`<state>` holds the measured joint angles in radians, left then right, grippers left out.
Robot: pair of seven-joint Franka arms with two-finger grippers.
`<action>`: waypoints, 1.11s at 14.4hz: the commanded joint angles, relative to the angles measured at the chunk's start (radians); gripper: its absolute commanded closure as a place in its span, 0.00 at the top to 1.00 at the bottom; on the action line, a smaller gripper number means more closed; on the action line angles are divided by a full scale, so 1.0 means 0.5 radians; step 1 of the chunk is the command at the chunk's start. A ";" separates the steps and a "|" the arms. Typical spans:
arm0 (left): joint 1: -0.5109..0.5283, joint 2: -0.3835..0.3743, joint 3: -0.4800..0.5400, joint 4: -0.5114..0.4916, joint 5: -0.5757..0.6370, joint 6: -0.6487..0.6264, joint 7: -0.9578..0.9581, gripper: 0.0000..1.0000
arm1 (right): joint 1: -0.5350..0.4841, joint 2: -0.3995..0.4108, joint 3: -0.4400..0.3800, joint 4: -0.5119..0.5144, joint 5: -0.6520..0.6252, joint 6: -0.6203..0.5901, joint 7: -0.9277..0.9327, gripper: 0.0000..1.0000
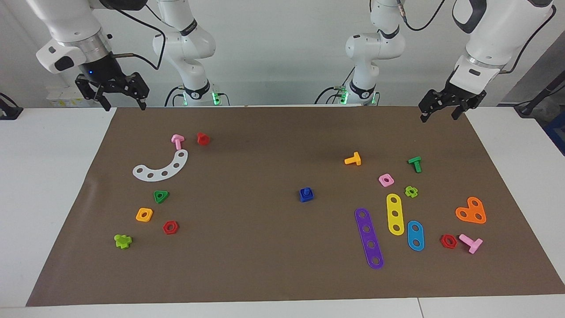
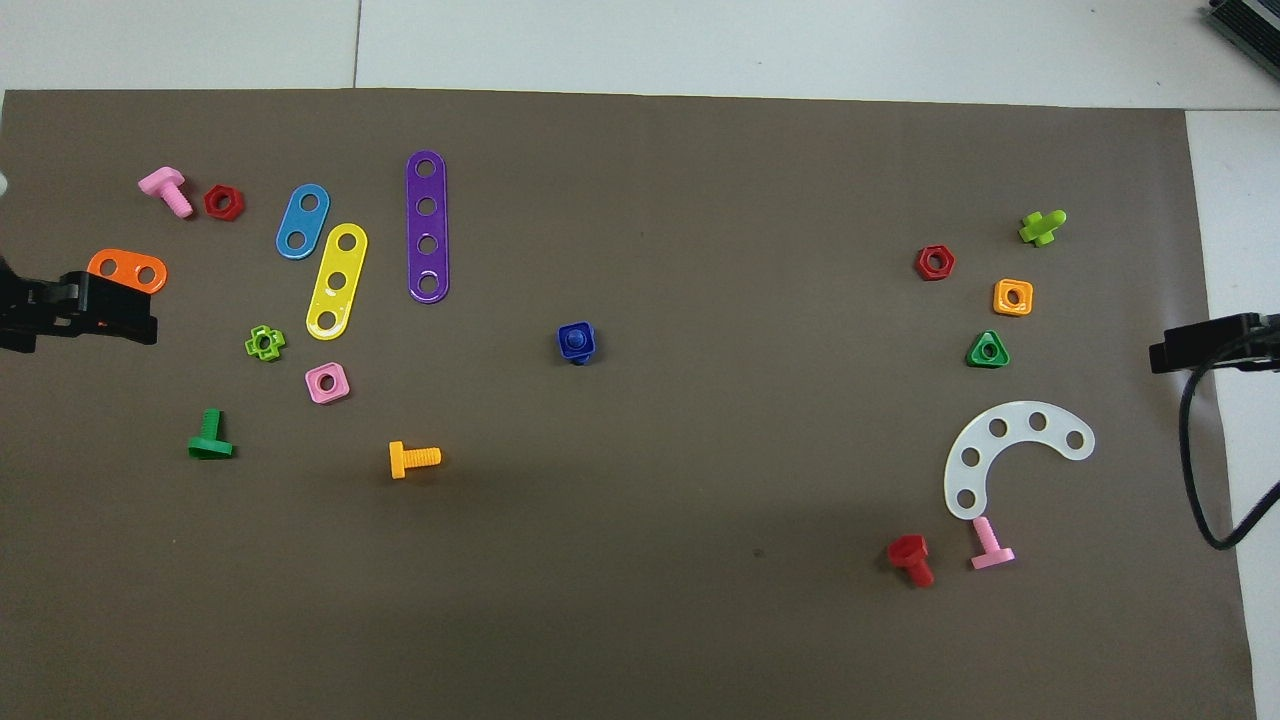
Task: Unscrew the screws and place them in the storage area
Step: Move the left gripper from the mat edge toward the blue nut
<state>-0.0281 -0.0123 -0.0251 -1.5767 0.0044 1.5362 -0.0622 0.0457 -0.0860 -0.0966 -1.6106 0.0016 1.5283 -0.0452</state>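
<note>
The blue screw (image 1: pixel 306 192) sits in a blue square nut (image 1: pixel 307 197) near the middle of the brown paper mat (image 1: pixel 265 265), well apart from all other pieces. From above, the screw (image 2: pixel 575 339) shows inside the nut (image 2: pixel 577 343), so it is not yet taken out.

The storage area (image 1: pixel 176 198) is the bare patch of mat toward the right arm's end of the surface. Around it lie a white curved strip (image 1: pixel 161 167) with five holes, a green triangle nut (image 1: pixel 161 196), an orange square nut (image 1: pixel 144 214) and a red hexagon nut (image 1: pixel 170 227). A light green screw (image 1: pixel 122 240) lies farther from the robots than these, and a pink screw (image 1: pixel 177 141) and a red screw (image 1: pixel 202 138) lie nearer to the robots than the strip. No blue screw is in this area.

Toward the left arm's end of the surface lie a purple strip (image 1: pixel 369 238), a yellow strip (image 1: pixel 395 214) and a blue strip (image 1: pixel 415 235) side by side, with an orange screw (image 1: pixel 353 159), a green screw (image 1: pixel 415 164), a pink square nut (image 1: pixel 386 179) and an orange heart plate (image 1: pixel 471 211) around them.

The right gripper (image 1: pixel 123 102) hangs by the mat's side edge at its own end, with jaws spread and holding nothing. The left gripper (image 1: pixel 439 114) hangs near the side edge at its own end, also with jaws spread and empty. Both arms wait.
</note>
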 commanded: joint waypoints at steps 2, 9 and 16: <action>-0.002 0.003 -0.002 0.021 0.019 -0.010 0.020 1.00 | -0.021 -0.015 0.024 -0.009 -0.006 -0.019 0.035 1.00; -0.106 0.040 -0.011 -0.068 -0.070 0.185 -0.010 0.99 | -0.018 -0.015 0.024 -0.009 -0.006 -0.019 0.035 1.00; -0.477 0.383 -0.008 -0.013 -0.125 0.517 -0.605 0.97 | -0.018 -0.015 0.024 -0.009 -0.006 -0.019 0.035 1.00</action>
<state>-0.2062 0.1266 -0.0438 -1.6025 -0.0469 1.7522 -0.2844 0.0457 -0.0860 -0.0966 -1.6107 0.0016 1.5283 -0.0452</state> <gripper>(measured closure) 0.022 0.000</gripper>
